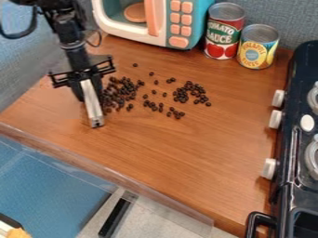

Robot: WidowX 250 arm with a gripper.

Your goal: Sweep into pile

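Note:
My gripper (86,84) hangs over the left part of the wooden counter, shut on a long white bar (92,103). The bar slants down toward the front, its grey lower end at or just above the counter. Right beside the bar and gripper lies a dense cluster of dark brown beans (122,90). A second, looser cluster of beans (190,91) is farther right, with single beans and small groups scattered between and behind the two. The gripper may hide some beans at the left cluster's edge.
A toy microwave (173,21) stands at the back, with a tomato can (223,31) and a yellow-labelled can (257,46) to its right. A black toy stove (292,139) with white knobs borders the right side. The counter's front edge (112,171) runs diagonally.

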